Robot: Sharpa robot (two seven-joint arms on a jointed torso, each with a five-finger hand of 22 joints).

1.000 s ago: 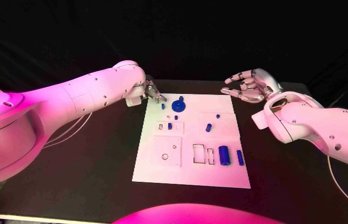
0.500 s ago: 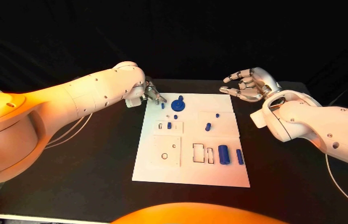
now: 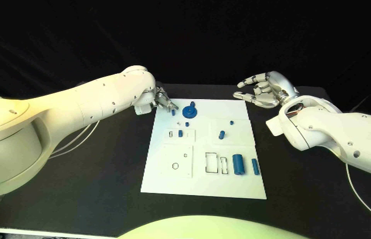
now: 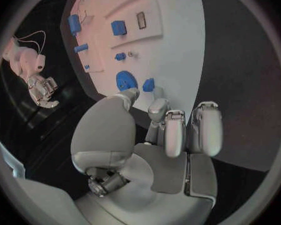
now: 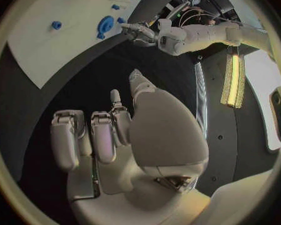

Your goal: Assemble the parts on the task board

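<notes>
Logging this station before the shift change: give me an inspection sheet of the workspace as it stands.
Surface: black table, bare around the board.
Job's things: white task board lies flat mid-table; blue parts lie on it, including a round disc near its far edge.
Clutter: nothing seen.
Hands: left hand at the board's far left corner, holding nothing; right hand hovers beyond the far right corner, fingers apart.
Cables: thin cable under the left arm.
Surroundings: dark backdrop.

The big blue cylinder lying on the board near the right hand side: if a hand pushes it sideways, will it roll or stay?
The blue cylinder lies on its side on the flat task board, so it would probably roll. It looks rigid and smooth, perhaps slippery to pinch.
</notes>
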